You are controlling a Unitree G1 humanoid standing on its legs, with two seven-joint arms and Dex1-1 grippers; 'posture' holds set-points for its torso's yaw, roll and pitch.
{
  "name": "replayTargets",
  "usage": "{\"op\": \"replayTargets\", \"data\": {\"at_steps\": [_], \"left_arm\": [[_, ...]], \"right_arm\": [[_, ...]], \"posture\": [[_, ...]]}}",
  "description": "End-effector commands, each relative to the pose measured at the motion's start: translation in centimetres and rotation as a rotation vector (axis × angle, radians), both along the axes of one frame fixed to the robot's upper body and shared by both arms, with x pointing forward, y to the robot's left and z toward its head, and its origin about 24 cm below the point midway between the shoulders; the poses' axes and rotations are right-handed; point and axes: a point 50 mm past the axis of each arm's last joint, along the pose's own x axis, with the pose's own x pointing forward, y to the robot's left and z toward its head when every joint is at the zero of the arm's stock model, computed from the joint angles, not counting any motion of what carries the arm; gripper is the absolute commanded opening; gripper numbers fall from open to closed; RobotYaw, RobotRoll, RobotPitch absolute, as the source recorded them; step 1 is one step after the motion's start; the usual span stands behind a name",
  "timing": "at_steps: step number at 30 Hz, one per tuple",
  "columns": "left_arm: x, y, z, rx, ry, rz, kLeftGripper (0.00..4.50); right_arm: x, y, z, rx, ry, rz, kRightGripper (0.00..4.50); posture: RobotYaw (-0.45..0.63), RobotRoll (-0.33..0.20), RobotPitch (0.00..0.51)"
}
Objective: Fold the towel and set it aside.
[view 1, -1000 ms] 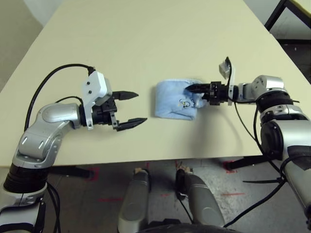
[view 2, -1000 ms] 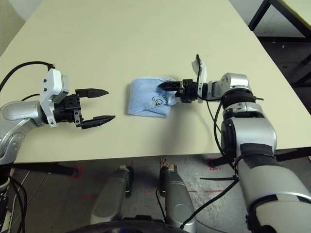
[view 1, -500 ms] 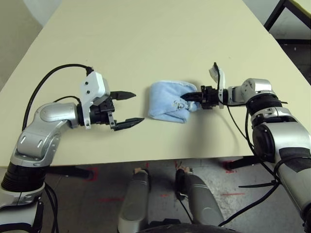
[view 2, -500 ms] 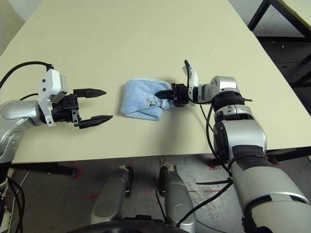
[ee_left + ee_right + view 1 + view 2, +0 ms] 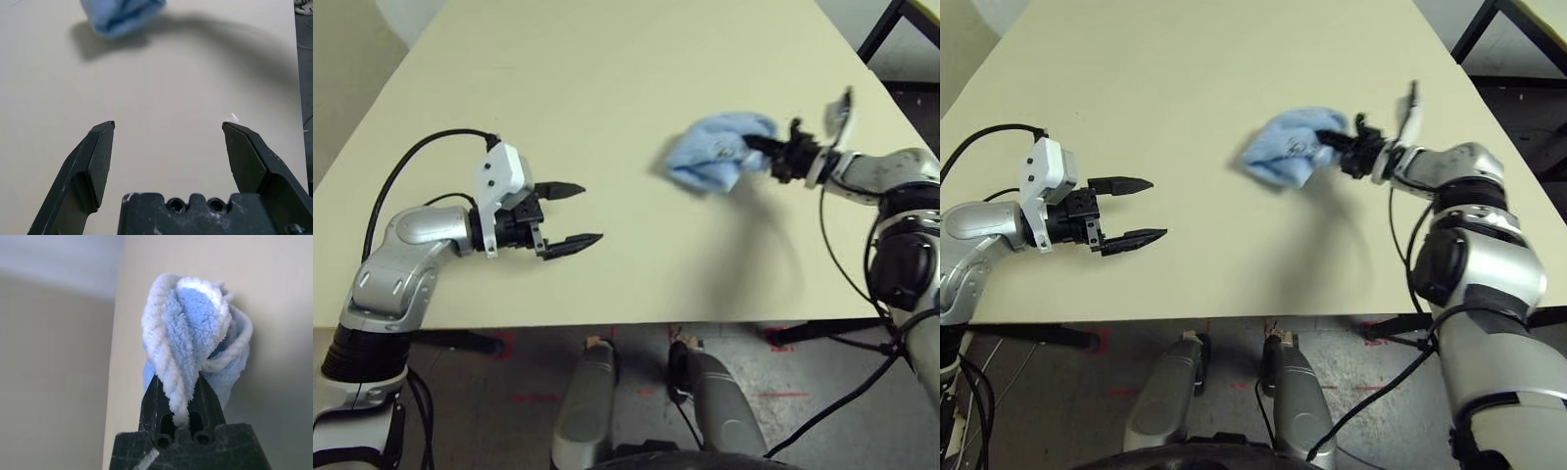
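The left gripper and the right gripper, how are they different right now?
The left gripper is open with its fingers spread wide, while the right gripper is shut on the towel.
The left gripper holds nothing; the right gripper has the bunched towel hanging from it above the table.
The left gripper is nearer the robot, and the right gripper reaches farther out.
Both have two black fingers.

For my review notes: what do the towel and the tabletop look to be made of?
Towel: soft cotton-like terry, probably, matt; fuzzy looped pile shows, with a thick, fluffy white edging.
Tabletop: smooth, pale, with a low sheen; no grain shows, so perhaps laminate or painted board, though the look alone leaves that open.
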Motion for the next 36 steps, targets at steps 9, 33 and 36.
{"op": "replayTargets", "data": {"at_steps": [9, 33, 36], "left_arm": [[0.5, -0.6, -0.4, -0.011, -0.002, -0.018, 4.5], [0.3, -0.6, -0.5, -0.006, 0.007, -0.018, 4.5], [0.3, -0.6, -0.6, -0.006, 0.01, -0.02, 4.5]], "right_arm": [[-1.9, -7.4, -1.2, -0.041, 0.017, -0.457, 0.01], [-4.6, -11.3, -4.2, -0.149, 0.149, -0.7, 0.01], [-5.6, -12.5, -4.2, -0.16, 0.15, -0.729, 0.01]], "posture": [[0.17, 0.0, 0.158], [0.17, 0.0, 0.167], [0.17, 0.0, 0.169]]}}
